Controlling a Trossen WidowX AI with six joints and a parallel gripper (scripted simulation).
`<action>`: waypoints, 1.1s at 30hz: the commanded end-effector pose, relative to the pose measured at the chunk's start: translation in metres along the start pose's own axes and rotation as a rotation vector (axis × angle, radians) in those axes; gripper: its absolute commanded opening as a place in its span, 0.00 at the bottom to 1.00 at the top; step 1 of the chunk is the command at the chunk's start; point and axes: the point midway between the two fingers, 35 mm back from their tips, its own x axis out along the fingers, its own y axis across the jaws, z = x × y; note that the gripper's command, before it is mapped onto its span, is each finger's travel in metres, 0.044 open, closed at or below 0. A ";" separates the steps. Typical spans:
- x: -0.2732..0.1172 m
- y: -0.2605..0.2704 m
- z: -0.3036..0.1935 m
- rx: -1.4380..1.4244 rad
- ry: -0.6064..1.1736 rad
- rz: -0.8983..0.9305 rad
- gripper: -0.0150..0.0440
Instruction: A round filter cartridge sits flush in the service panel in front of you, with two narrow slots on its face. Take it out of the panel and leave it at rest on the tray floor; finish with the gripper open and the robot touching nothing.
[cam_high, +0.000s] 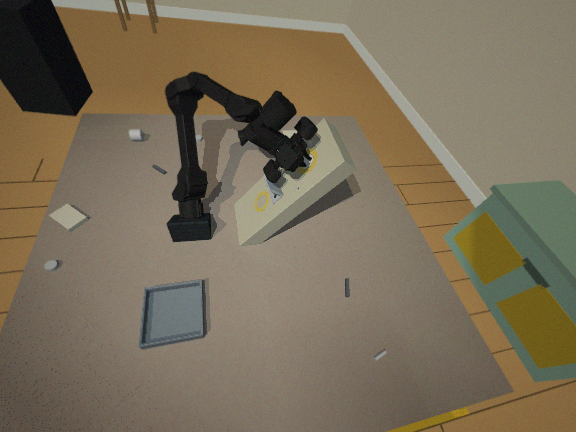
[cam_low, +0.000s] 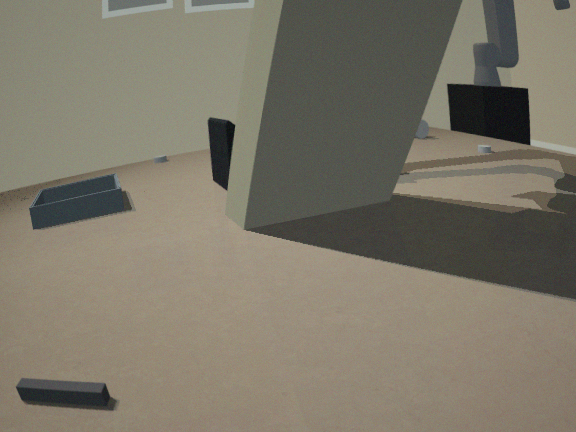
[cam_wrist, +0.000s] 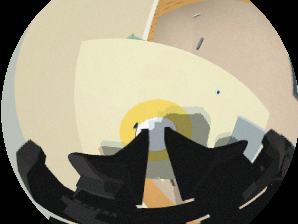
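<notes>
A cream service panel (cam_high: 327, 150) (cam_low: 325, 125) (cam_wrist: 100, 96) leans tilted on the table. The round filter cartridge (cam_high: 311, 157) (cam_wrist: 154, 123) sits in its upper socket, ringed in yellow. My gripper (cam_high: 305, 161) (cam_wrist: 156, 130) presses against the panel face there, with its fingers parted at the cartridge's face. In the wrist view the two dark fingers stand apart, the pale centre showing between their tips inside the yellow ring. The grey tray (cam_high: 146, 320) (cam_low: 75, 205) stands empty on the table, well to the front left of the arm's base. The exterior camera sees only the panel's back, so the gripper is hidden there.
A second yellow ring (cam_high: 261, 200) marks the panel lower down. Small clutter lies about: dark bars (cam_high: 347, 287) (cam_low: 62, 392), a white cylinder (cam_high: 135, 134), a flat cream square (cam_high: 69, 216), a grey disc (cam_high: 51, 265). A green cabinet (cam_high: 525, 270) stands right of the table.
</notes>
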 end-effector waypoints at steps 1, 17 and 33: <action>0.006 0.000 -0.002 0.117 0.005 -0.010 0.25; 0.006 0.000 -0.002 0.675 0.002 -0.012 0.25; -0.034 -0.002 0.003 0.672 -0.009 -0.026 0.25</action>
